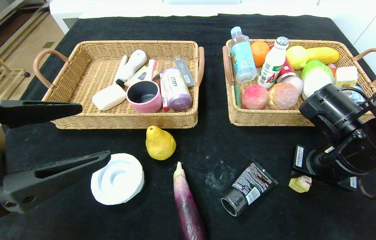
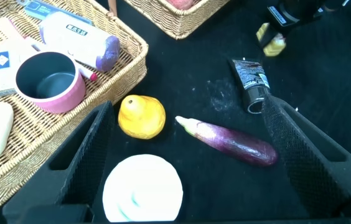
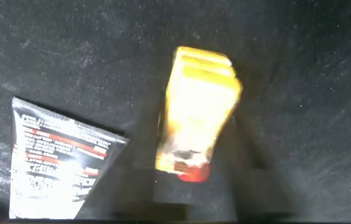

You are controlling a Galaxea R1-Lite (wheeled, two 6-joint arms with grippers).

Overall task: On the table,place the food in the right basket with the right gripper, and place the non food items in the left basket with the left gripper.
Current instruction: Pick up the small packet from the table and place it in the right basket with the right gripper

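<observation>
From my head, my right gripper (image 1: pixel 302 181) is low over the black-clothed counter (image 1: pixel 214 146), its fingers closed on the small yellow carton (image 1: pixel 300 183), just in front of the right tan wicker basket (image 1: pixel 264 116) (already full of fruit and bottles). My left gripper (image 1: pixel 96 133) hangs wide open above the white ringed disc (image 1: pixel 118 178); the yellow pear (image 1: pixel 160 144), long purple eggplant (image 1: pixel 188 203) and black squeeze tube (image 1: pixel 248 188) lie between.

At my left wrist, open fingers (image 2: pixel 85 152) frame disc, pear and eggplant beside the left wicker basket (image 2: pixel 122 68).

At my right wrist, the carton sits pinched, tube just beside.
</observation>
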